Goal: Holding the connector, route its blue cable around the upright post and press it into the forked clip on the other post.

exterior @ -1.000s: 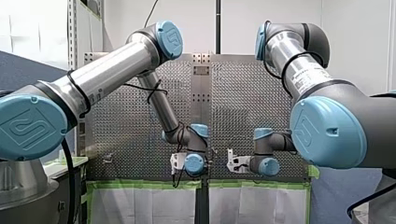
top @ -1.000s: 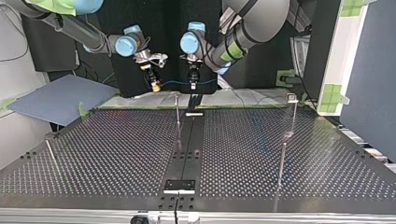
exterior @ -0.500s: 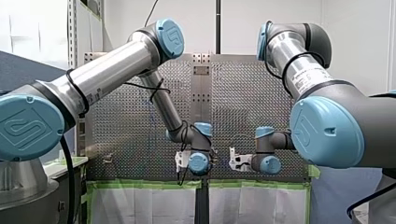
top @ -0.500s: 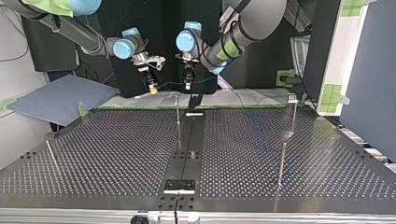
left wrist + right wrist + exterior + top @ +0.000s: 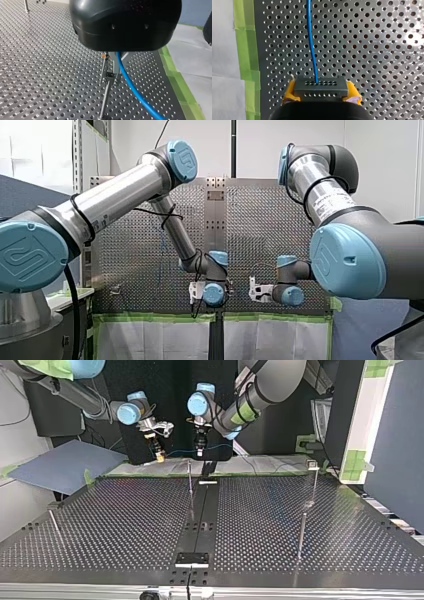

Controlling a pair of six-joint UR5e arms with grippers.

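Observation:
In the right wrist view my right gripper [image 5: 321, 96] is shut on the dark, hole-dotted connector [image 5: 321, 86], which sits between its yellow pads [image 5: 289, 91]. The blue cable [image 5: 311, 45] runs straight out of the connector, away over the perforated plate. In the top view the cable [image 5: 180, 452] hangs in a short span from my right gripper [image 5: 159, 455] to my left gripper [image 5: 199, 451]. My left gripper [image 5: 115, 67] is shut on the blue cable [image 5: 132, 90], just above an upright post [image 5: 106, 95]. That central post [image 5: 189, 477] stands close below both grippers. The clip-topped post [image 5: 314, 477] stands far off at the top view's right.
A further thin post [image 5: 301, 532] rises at the top view's right front and a short one [image 5: 54, 525] at its left. Green tape [image 5: 245, 50] edges the plate near the grippers. A blue-grey sheet [image 5: 60, 465] lies beyond the table's corner at the top view's left.
Both grippers have shifted toward the top view's left, carrying the cable between them. They moved about equally far, so the span of cable between them looks about the same.

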